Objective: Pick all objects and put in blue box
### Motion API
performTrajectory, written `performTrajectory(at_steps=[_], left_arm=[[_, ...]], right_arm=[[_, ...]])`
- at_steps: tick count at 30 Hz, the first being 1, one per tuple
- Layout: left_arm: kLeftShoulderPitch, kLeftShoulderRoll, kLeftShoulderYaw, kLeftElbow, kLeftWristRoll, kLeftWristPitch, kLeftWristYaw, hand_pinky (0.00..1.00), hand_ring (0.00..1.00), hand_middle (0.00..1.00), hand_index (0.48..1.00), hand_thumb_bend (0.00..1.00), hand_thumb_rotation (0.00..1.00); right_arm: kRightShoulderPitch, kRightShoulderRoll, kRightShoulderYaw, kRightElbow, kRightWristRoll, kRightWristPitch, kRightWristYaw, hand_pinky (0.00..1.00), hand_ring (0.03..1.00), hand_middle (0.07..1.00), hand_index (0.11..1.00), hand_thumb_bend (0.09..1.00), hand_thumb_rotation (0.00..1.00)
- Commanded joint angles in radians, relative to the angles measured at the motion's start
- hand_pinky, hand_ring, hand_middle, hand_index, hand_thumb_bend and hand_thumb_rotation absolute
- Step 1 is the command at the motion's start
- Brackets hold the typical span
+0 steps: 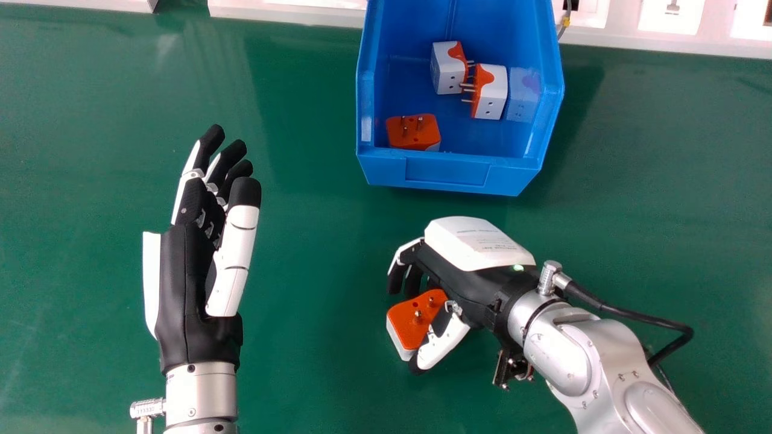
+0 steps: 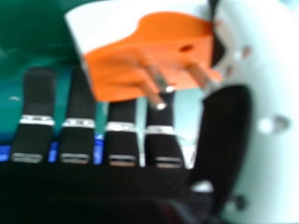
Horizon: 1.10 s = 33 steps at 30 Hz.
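In the head view my right hand (image 1: 461,280) stands loosely spread around the orange-and-white adapter (image 1: 403,325), outside the blue box (image 1: 446,172), and in the right hand view its pins (image 2: 161,85) jut towards my fingers (image 2: 39,93), so closing onto them might twist it loose.

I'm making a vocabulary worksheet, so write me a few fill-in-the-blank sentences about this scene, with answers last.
The open blue plastic box holds ____ orange-and-white plug adapters.
A similar adapter outside it is by the black-and-white right hand, its metal prongs pointing ____.
The smooth work surface is ____.
Missing words: three; up; green.
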Motion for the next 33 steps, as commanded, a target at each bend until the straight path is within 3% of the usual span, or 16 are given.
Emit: performTrajectory(at_steps=[1, 24, 33], left_arm=[[-0.004, -0.011, -0.011, -0.024, 0.0, -0.002, -0.001, 0.82, 0.87, 0.88, 0.9, 0.72, 0.77], [-0.019, -0.005, -0.009, -0.02, 0.003, 0.004, -0.002, 0.82, 0.87, 0.88, 0.9, 0.73, 0.77], [-0.01, -0.003, -0.008, -0.023, 0.004, -0.003, -0.004, 0.82, 0.87, 0.88, 0.9, 0.73, 0.77]], right_arm=[[0.004, 0.0, 0.002, -0.021, 0.01, -0.004, 0.004, 0.39, 0.49, 0.559, 0.588, 0.58, 0.01], [-0.008, 0.0, -0.008, -0.035, 0.031, -0.013, -0.007, 0.33, 0.439, 0.516, 0.569, 0.526, 0.0], [-0.001, -0.011, -0.027, -0.096, 0.036, -0.009, -0.009, 0.32, 0.429, 0.508, 0.56, 0.514, 0.0]])
